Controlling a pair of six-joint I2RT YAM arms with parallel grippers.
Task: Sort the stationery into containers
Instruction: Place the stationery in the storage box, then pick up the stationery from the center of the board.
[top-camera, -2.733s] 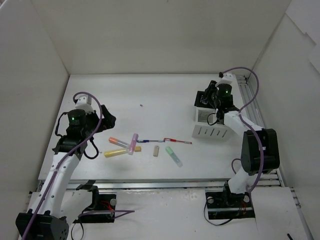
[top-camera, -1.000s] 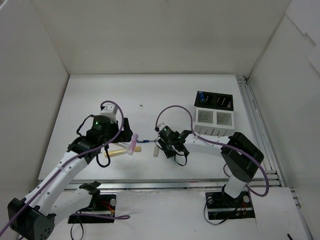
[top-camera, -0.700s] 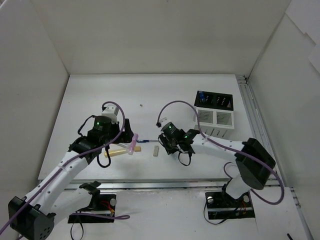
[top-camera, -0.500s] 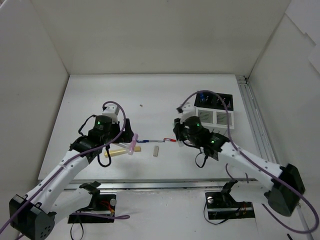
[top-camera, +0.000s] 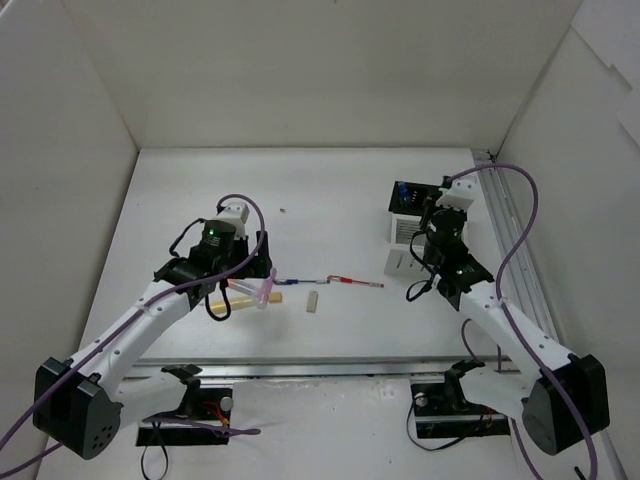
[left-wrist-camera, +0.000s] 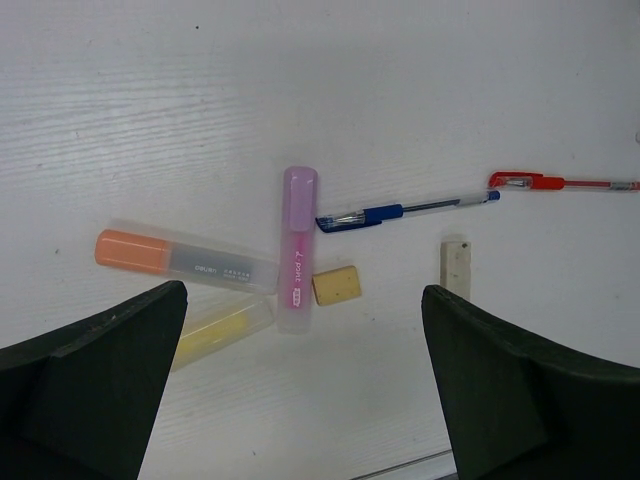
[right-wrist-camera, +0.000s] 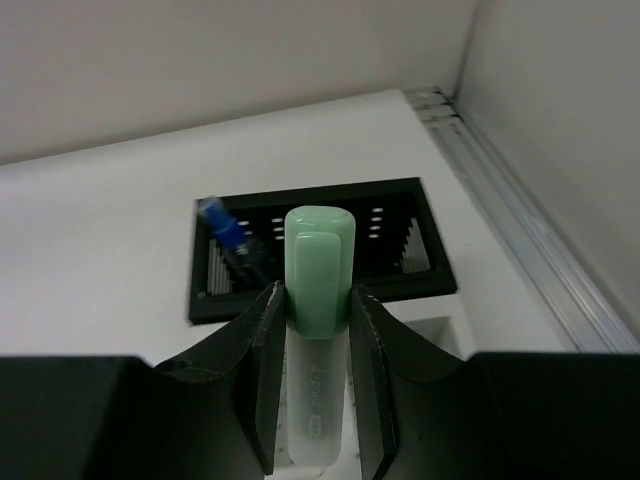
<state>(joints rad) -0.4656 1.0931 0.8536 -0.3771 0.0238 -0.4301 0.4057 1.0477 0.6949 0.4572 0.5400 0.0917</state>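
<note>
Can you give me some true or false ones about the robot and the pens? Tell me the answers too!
1. The right tool holds a green marker. True.
2. The left tool is shut on the pink marker. False: it hangs open over the pens, holding nothing.
3. A blue-capped pen sits in the black box. True.
4. The red pen is in the black box. False: it lies on the table.
</note>
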